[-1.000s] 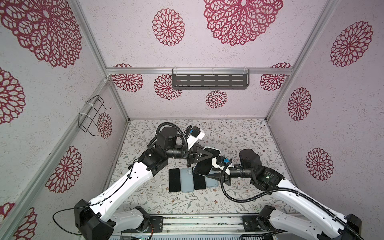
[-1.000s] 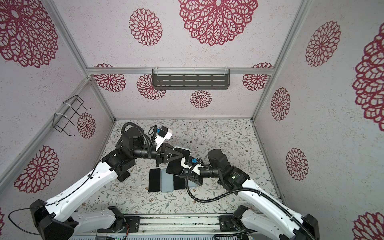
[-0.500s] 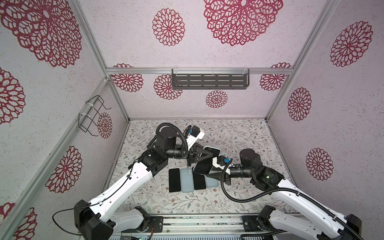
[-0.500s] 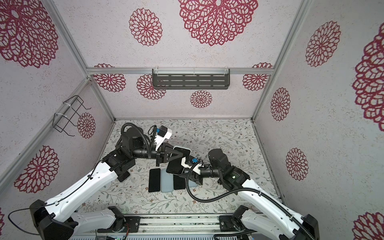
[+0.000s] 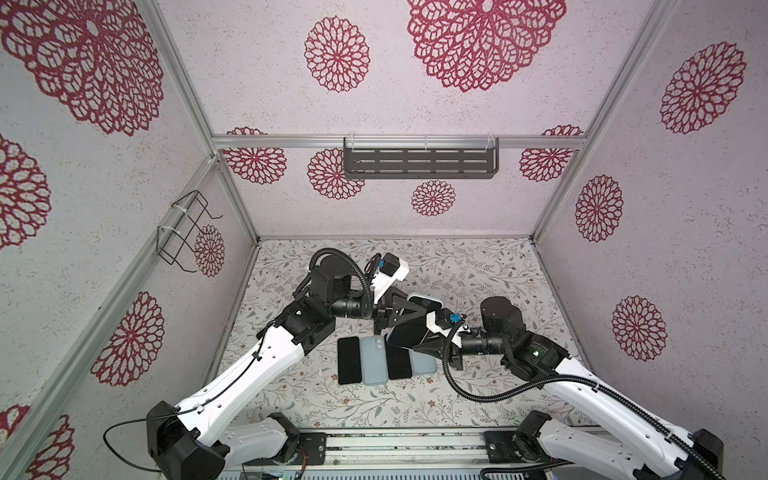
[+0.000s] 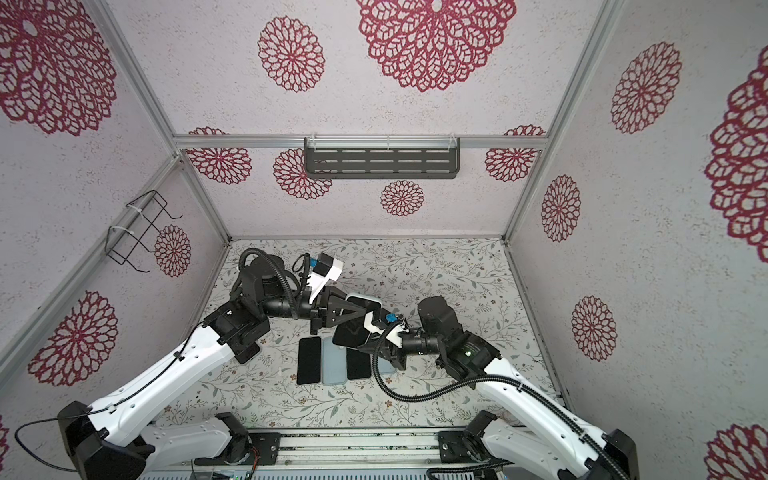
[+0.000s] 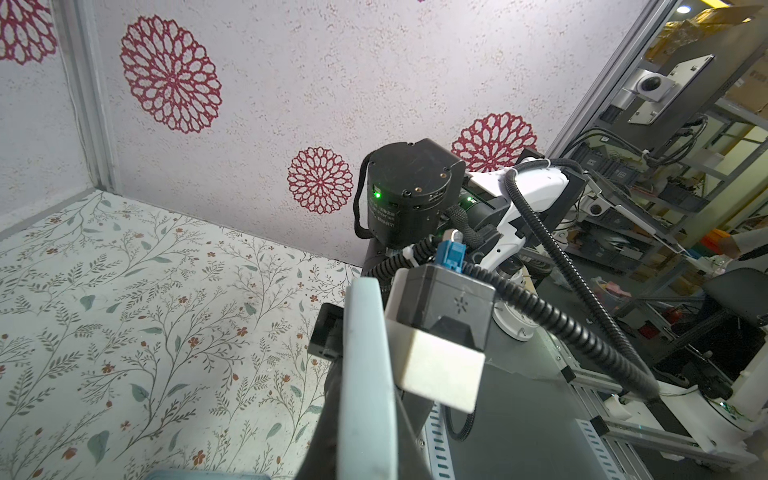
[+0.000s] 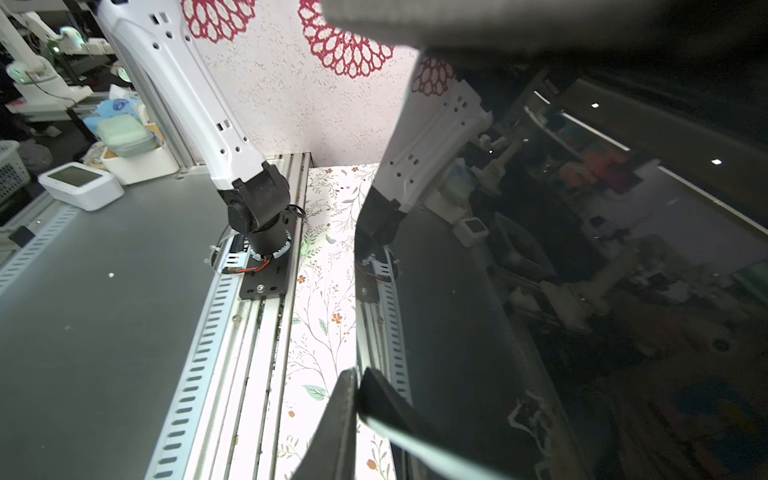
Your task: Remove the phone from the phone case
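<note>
Above the middle of the bench (image 5: 478,270), both arms meet at the phone (image 5: 409,334), which hangs clear of the surface. It is tilted, with its dark glass facing up and toward the front. The pale case (image 5: 427,297) shows as a light rim around the phone's far end, so the phone sits in the case at that end. The near end is hidden by the right arm.

From the left, the left pincer (image 5: 428,308) is clenched on the case. In the left wrist view the pale blue case edge (image 7: 365,374) stands between its black fingers (image 7: 328,332).

From the right, the right pincer (image 5: 419,345) reaches the phone's near end. In the right wrist view one finger (image 8: 340,419) lies against the mirror-like glass (image 8: 582,291), and a pale blue edge runs just beside it. The other finger is hidden, so I cannot tell whether this pincer is clamped.

Below the held phone, four flat pieces lie side by side on the bench. They are a black slab (image 5: 348,360), a blue slab (image 5: 373,360) with camera holes, a second black one (image 5: 399,361) and a second blue one (image 5: 423,362). The last two lie partly under the held phone in both top views.
</note>
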Controlling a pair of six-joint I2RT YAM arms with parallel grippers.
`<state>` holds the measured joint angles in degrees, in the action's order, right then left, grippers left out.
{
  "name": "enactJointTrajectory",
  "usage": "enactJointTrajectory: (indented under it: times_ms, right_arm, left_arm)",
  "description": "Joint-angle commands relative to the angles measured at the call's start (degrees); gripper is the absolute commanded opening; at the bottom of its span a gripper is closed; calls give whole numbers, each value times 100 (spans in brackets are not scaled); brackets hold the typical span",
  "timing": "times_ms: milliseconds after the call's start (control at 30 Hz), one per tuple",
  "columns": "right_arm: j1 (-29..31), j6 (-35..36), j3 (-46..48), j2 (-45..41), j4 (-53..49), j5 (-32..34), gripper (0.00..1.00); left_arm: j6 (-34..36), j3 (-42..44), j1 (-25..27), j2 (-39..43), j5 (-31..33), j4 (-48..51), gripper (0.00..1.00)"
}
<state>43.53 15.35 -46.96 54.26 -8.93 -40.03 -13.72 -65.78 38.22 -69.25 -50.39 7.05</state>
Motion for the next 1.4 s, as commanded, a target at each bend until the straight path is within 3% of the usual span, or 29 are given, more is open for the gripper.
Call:
enactJointTrajectory:
  times_ms: [0,233,400,667,967,1367]
  right_arm:
    - [52,282,-13,-64,287,-204,14]
    - [56,478,85,-90,386,-340,8]
    - [59,734,184,-92,579,-336,5]
    - [59,1163,292,-55,1586,182,0]
    - [59,1627,384,104,2596,847,0]
    - [59,1655,938,-145,3679,1656,0]
  left_arm:
    - [-264,16,2,44,257,-524,0]
    - [-585,32,-58,-45,386,-729,0]
    - [-1242,78,-155,-216,451,-1148,0]
    - [-2068,44,-174,-686,242,-1784,0]
    - [-2252,-245,-139,-1231,355,-1398,0]
    - [-2499,-353,-102,-1630,203,-1601,0]
